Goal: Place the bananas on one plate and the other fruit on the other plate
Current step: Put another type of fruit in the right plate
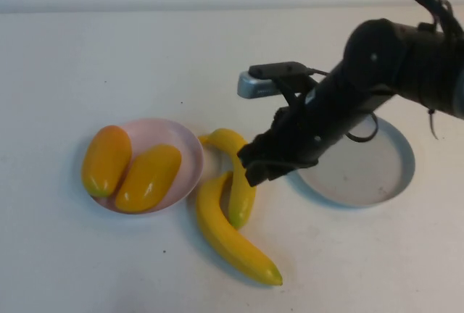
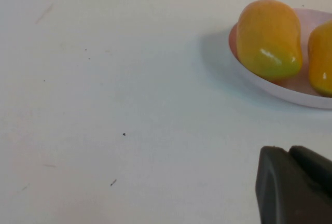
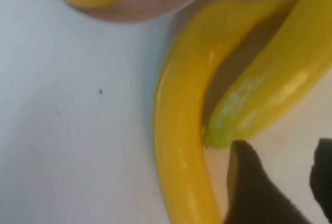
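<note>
Both mangoes [image 1: 130, 168] are seen lying side by side in the pink plate [image 1: 190, 155]. Two bananas [image 1: 228, 219] are crossed on the bench [image 1: 72, 269] between it and the grey-blue plate [image 1: 395, 179]. The right gripper [image 1: 255, 162] is held just over them, jaws apart. The left gripper [image 2: 295, 187] is glimpsed near the pink plate; its jaws are shut.

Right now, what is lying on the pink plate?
The pink plate holds two mangoes side by side, no banana. The plate under them is in view. The right gripper, open, hangs over the bananas; the left gripper is beside the plate.
</note>
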Controlling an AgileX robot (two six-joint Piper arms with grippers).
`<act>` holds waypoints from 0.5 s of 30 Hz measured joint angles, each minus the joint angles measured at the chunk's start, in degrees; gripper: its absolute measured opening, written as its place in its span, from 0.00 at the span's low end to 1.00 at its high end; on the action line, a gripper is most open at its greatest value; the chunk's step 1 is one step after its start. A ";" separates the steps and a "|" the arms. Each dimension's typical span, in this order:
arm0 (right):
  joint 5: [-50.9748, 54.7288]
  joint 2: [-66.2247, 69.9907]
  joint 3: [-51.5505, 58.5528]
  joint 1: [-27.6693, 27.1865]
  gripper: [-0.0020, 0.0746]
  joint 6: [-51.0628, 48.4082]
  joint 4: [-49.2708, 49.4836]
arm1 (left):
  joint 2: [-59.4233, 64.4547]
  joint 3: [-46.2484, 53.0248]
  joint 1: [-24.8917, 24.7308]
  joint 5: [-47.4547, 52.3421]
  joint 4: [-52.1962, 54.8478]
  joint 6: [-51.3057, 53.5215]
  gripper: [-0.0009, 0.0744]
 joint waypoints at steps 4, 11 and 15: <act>2.47 7.25 -10.47 0.00 0.40 3.45 -2.61 | 0.00 0.00 0.00 0.00 0.00 0.00 0.01; 6.63 17.37 -23.62 0.00 0.45 9.28 -7.41 | 0.00 0.00 0.00 0.00 0.00 0.00 0.01; 7.14 21.11 -27.92 0.00 0.53 9.72 -8.76 | 0.00 0.00 0.00 0.00 0.00 0.00 0.01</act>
